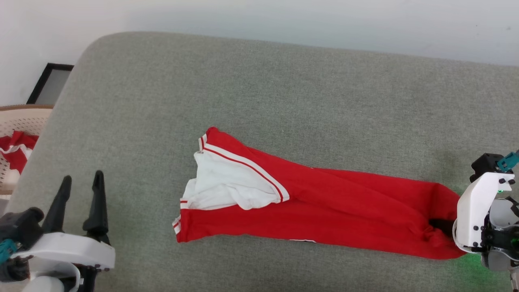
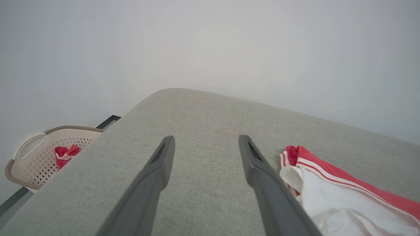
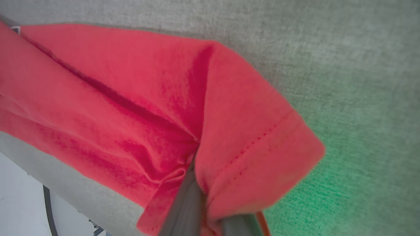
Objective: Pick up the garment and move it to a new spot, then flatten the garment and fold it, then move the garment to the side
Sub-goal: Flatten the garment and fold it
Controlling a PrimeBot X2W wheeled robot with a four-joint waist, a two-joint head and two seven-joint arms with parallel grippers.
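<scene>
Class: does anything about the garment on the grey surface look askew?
Yes. The garment lies bunched into a narrow strip, not flat, its white panel crumpled at the left end; the right gripper is shut on the other end.

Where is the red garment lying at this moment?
In the head view, the garment lies stretched across the grey cushion, its hemmed end at the robot's right pinched in the right gripper; the open left gripper stands apart, to its left.

On tabletop (image 1: 284, 89): garment (image 1: 324, 211) lying lengthwise, middle to right. right hand (image 1: 446, 227) gripping its right end. left hand (image 1: 82, 177) hovering at near left, well apart from garment. basket (image 1: 24, 121) standing beyond tabletop's left edge, cloth (image 1: 16, 148), possibly second garment, lying inside.
</scene>
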